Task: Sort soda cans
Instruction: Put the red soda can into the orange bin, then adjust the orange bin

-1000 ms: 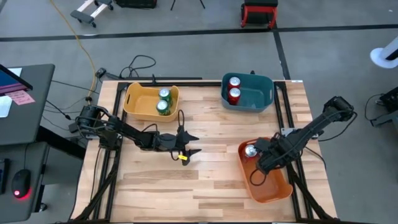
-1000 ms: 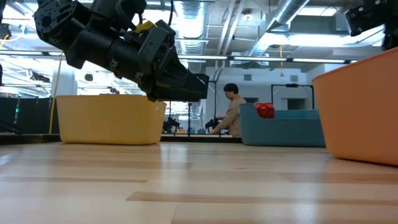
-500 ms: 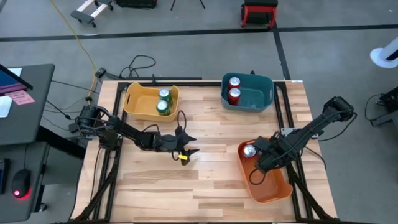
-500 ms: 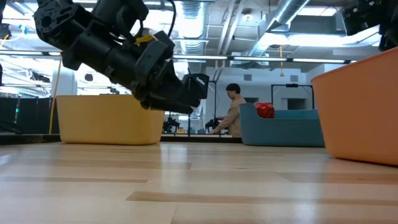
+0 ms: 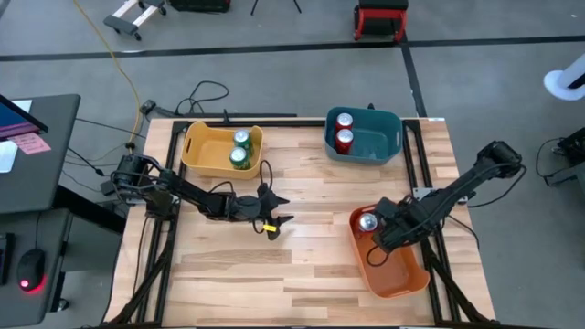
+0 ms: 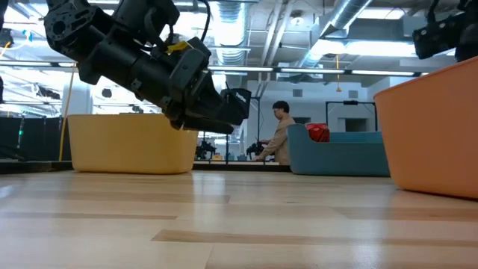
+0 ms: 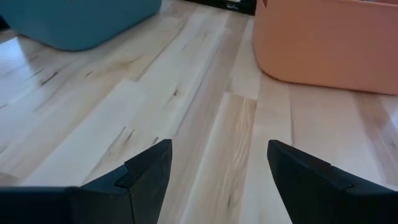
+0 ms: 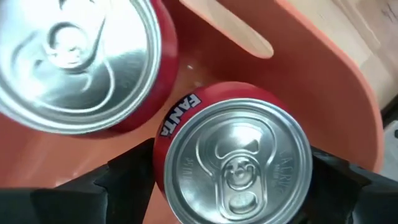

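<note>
In the right wrist view, two red soda cans stand upright in the orange bin (image 8: 348, 81). One red can (image 8: 239, 165) sits between the fingers of my right gripper (image 8: 231, 177); the other red can (image 8: 81, 62) stands right beside it. The high view shows my right gripper (image 5: 382, 239) down inside the orange bin (image 5: 402, 279), with one silver can top (image 5: 367, 222) beside it. Two green cans (image 5: 240, 148) stand in the yellow bin (image 5: 206, 155), and two red cans (image 5: 344, 131) stand in the teal bin (image 5: 379, 142). My left gripper (image 5: 285, 211) hovers open over the table's middle. My right gripper holds the red can by its side wall just below the silver top (image 8: 186, 134), one finger (image 8: 127, 180) on each side. It comes from above, pointing down into the orange bin. The can is upright. I cannot tell whether it is off the bin floor.
The left gripper (image 6: 231, 108) hangs above bare wooden boards, seen between its fingers (image 7: 217, 162). The teal bin (image 6: 340, 153) and yellow bin (image 6: 131, 142) stand at the table's far side. A person (image 6: 280, 134) stands in the room beyond.
The left gripper has turned a little at the wrist and dipped slightly over the table's middle, staying open. The right gripper stays down in the orange bin.
</note>
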You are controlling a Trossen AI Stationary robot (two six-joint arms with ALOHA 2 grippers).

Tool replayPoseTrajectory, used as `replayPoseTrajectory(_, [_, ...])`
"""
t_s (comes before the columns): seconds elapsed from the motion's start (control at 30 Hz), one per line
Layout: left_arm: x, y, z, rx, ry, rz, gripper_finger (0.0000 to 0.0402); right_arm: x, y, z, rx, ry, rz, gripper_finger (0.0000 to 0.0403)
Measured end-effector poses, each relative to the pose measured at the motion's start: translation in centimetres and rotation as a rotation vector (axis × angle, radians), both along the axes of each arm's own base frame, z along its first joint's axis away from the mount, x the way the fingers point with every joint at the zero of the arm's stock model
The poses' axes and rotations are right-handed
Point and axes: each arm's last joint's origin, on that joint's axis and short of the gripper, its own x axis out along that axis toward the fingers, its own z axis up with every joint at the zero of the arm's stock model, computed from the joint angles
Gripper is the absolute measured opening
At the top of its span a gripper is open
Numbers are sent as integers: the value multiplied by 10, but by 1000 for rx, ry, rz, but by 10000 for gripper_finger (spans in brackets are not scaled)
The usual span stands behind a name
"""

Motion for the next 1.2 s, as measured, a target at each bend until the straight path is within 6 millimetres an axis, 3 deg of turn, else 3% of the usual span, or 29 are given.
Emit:
replayPoseTrajectory(0.37, [0,1,0,0,0,3,261,2,4,11,27,14,16,384])
replayPoseTrajectory(0.83, [0,1,0,-9,-3,4,261,-3,12,33,-28,-5,69,386])
replayPoseTrajectory(1.2, [-3,0,7,40,-22,80,261,-6,16,76,-57,-63,47,386])
